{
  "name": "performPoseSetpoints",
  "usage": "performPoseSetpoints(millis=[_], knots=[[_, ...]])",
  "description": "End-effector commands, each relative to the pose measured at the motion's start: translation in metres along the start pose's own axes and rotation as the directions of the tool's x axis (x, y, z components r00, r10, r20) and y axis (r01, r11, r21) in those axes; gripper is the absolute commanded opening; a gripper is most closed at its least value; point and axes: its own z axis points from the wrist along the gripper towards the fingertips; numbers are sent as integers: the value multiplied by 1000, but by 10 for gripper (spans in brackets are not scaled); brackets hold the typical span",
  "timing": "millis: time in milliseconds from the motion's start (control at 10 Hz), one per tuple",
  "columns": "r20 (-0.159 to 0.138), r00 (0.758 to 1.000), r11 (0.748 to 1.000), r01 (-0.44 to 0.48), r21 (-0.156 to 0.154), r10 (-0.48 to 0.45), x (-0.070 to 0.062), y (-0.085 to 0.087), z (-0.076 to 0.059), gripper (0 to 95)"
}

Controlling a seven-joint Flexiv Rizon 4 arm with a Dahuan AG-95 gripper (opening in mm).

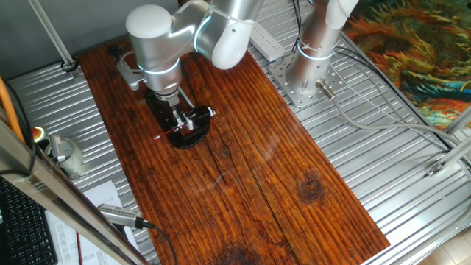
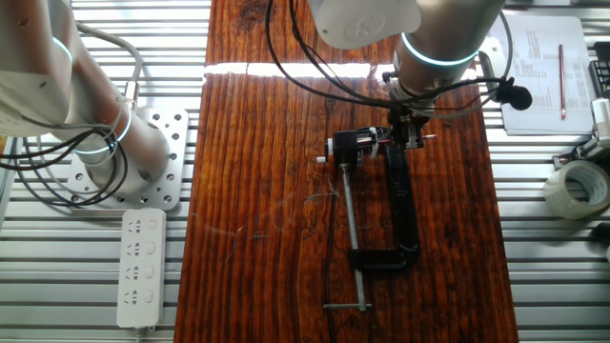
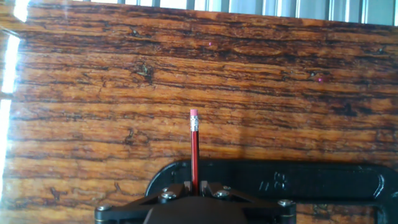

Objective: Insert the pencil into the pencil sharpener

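Note:
My gripper (image 3: 194,186) is shut on the thin red pencil (image 3: 194,149), which lies level over the board with its pink eraser end pointing away in the hand view. In one fixed view the gripper (image 1: 174,121) stands over the black clamp frame (image 1: 190,138), with a bit of the pencil (image 1: 166,134) showing at its left. The pencil sharpener (image 1: 200,116) is just right of the fingers. In the other fixed view the gripper (image 2: 407,133) is right beside the sharpener (image 2: 357,143) at the top of the clamp frame (image 2: 405,210). The pencil's tip is inside the sharpener.
The clamp's long screw rod (image 2: 351,229) runs down the board. A second arm's base (image 2: 114,152) and a power strip (image 2: 138,267) sit left of the board. A tape roll (image 2: 577,186) and papers (image 2: 548,57) lie on the right. A grey pen-like tool (image 1: 121,215) lies off the board's edge.

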Motion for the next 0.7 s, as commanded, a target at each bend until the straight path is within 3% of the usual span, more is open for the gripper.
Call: performPoseSetpoints(millis=[100,700], knots=[[-6,1000,1000,-3,0,3,0,1,1,0],[-13,1000,1000,-5,2,5,1,1,1,0]])
